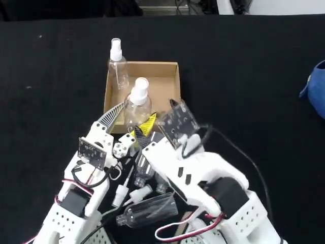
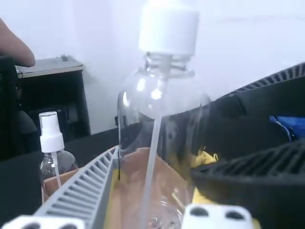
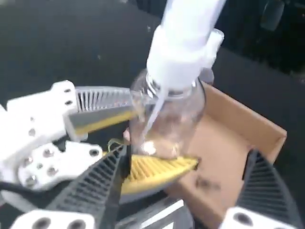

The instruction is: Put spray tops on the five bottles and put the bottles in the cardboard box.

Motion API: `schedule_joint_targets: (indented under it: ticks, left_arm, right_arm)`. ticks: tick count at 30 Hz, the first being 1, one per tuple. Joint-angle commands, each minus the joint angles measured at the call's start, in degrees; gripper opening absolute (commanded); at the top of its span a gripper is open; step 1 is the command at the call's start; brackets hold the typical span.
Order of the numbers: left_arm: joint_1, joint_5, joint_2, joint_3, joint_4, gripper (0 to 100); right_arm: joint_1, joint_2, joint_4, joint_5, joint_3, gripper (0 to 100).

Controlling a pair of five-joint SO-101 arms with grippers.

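Bottle point(image 1: 137, 108): clear, clamped between the left gripper point(image 1: 131, 121) fingers, long axis vertical, spray top point(image 1: 139, 87) pointing up. Right gripper point(image 3: 187, 160): jaws apart, flanking the bottle. Second capped bottle point(image 1: 118, 68): upright beyond both grippers, in the cardboard box point(image 1: 167, 76).

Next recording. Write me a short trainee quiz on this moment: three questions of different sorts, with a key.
1. True or false: the clear plastic bottle with a white spray top lies flat in the brown cardboard box.
2. Fill in: the black fingers of the right gripper are ____.
3. What holds the second clear spray-topped bottle? A) left gripper B) right gripper C) nothing.
Key: 1 false, it stands upright; 2 open; 3 C.
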Motion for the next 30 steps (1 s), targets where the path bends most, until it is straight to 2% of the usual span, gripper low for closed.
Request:
schedule_joint_targets:
  ticks: [1,6,10,23,30]
  left_arm:
    - [0.7,0.6,-0.9,1.4,-1.7,3]
    - [0.3,0.6,-0.6,1.4,-1.7,3]
    - [0.0,0.6,-0.5,1.4,-1.6,3]
    - [0.3,0.6,-0.6,1.4,-0.6,3]
    - [1.4,0.7,-1.0,1.4,1.3,3]
  right_arm:
    - [-2.5,-1.5,-6.4,-1.2,1.0,34.3]
    - [-2.5,-1.5,-15.8,-1.0,5.8,34.3]
    - [-2.5,-1.5,-19.3,-1.0,7.4,34.2]
    - [-2.5,-1.9,-19.0,-1.0,7.6,33.9]
    - [-2.5,-2.0,-15.6,-0.9,7.2,33.9]
